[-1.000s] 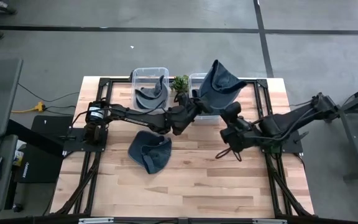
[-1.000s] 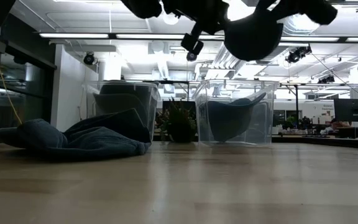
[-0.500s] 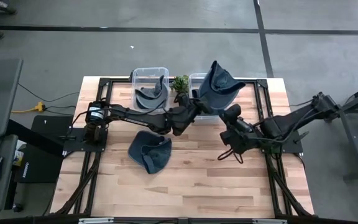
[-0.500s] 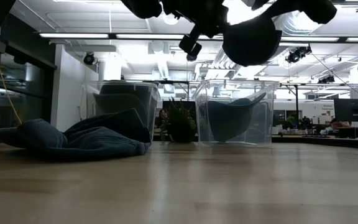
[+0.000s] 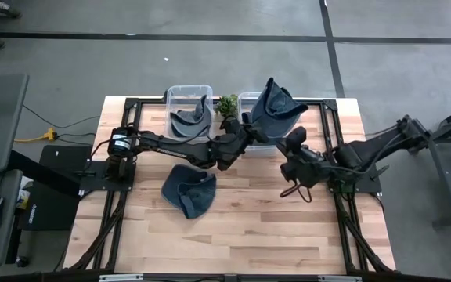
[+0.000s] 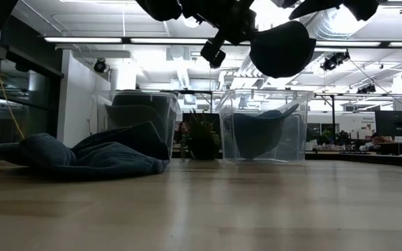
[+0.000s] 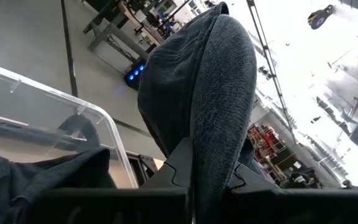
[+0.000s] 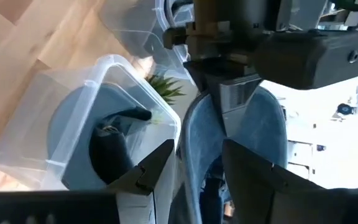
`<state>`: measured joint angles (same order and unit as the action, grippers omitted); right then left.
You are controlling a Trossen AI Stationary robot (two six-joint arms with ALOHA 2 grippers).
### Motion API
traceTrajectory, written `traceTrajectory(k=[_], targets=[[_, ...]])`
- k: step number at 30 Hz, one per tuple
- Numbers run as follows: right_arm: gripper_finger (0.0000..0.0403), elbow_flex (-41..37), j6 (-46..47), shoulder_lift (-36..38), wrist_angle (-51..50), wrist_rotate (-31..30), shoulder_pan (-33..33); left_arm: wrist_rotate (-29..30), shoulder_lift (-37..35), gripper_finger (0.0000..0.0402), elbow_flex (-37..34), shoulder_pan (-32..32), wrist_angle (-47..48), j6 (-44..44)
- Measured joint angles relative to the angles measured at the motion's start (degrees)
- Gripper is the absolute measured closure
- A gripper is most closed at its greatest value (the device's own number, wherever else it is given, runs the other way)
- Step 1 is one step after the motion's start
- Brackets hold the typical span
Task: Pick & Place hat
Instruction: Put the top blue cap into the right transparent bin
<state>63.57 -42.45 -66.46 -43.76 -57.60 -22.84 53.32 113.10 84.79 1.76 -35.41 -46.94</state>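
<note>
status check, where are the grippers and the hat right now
Left gripper shut on raised hat, over right bin. Right gripper open, low over the table by it. That bin already holds a hat; another hat lies on the table.

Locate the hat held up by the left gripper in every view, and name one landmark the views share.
High view: held hat above the right clear bin.
Low view: top centre-right, hanging over that bin.
Left wrist view: centre, pinched by the left gripper.
Right wrist view: centre-right, beside the bin.
Shared landmark: the right clear bin.
</note>
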Motion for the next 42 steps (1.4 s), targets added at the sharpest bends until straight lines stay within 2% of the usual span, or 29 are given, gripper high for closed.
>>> traceTrajectory(k=[11,17,21,25,27,36,42], targets=[[0.0274,0.0,-2.4,-0.1,1.4,6.3,9.2,-0.3,0.0,0.0396,0.0,0.0,0.0,0.1],[0.028,0.0,-1.7,-0.1,2.3,10.1,11.6,-0.2,0.0,0.0396,0.0,0.0,0.9,0.1],[0.0315,0.0,0.0,-0.1,2.3,11.7,12.0,-0.2,0.0,0.0396,0.0,0.0,1.1,0.1],[0.0382,0.0,-0.2,-0.1,1.3,12.2,12.0,-0.3,0.0,0.0394,0.0,0.0,1.3,0.1],[0.0391,0.0,-0.1,-0.1,0.3,13.4,12.0,-0.7,0.0,0.0386,0.0,0.0,2.0,0.1],[0.0395,0.0,2.6,-0.1,-1.2,13.0,12.0,-6.6,0.0,0.0373,0.0,-1.1,2.7,1.9],[0.0396,0.0,2.8,-0.1,-2.4,12.6,12.0,-11.8,-0.1,0.0357,0.0,-2.3,3.1,6.5]])
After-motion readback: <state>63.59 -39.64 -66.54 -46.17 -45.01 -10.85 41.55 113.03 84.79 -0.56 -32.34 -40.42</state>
